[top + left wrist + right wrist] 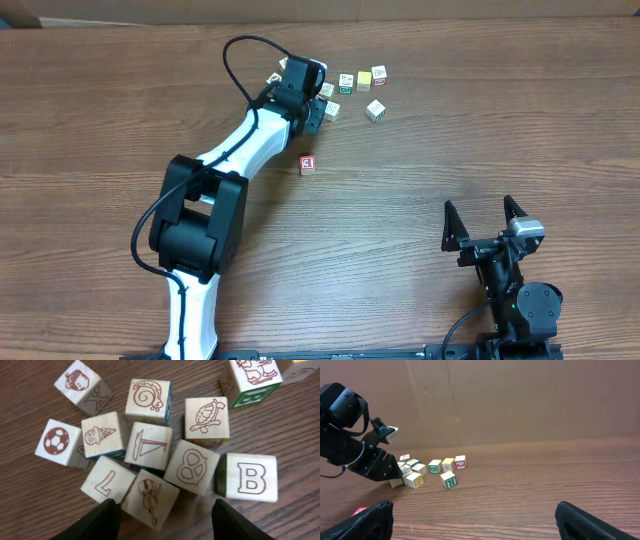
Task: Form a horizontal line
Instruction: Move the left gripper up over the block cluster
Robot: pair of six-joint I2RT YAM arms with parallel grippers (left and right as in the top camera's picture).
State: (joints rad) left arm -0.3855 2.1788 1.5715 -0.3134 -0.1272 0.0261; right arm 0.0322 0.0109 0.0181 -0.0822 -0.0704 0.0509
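A red-and-white cube (307, 164) lies alone on the wooden table (480, 120), near the middle; its red edge (360, 510) shows at the left of the right wrist view. A horizontal line of cubes is not in view. My left gripper (317, 113) hangs over an irregular bunch of pale picture cubes (329, 92) at the back. In the left wrist view it (170, 516) is open, its fingers (106, 519) straddling the near corner of a violin-picture cube (150, 497) without clamping it. My right gripper (480, 212) stands open near the front right, nothing between its fingers (480, 515).
Three cubes (362, 79) sit close together just right of the bunch, with a green-lettered cube (375, 110) below them. A cube marked B (252, 477) lies at the bunch's right edge. A brown cardboard wall (520, 400) backs the table.
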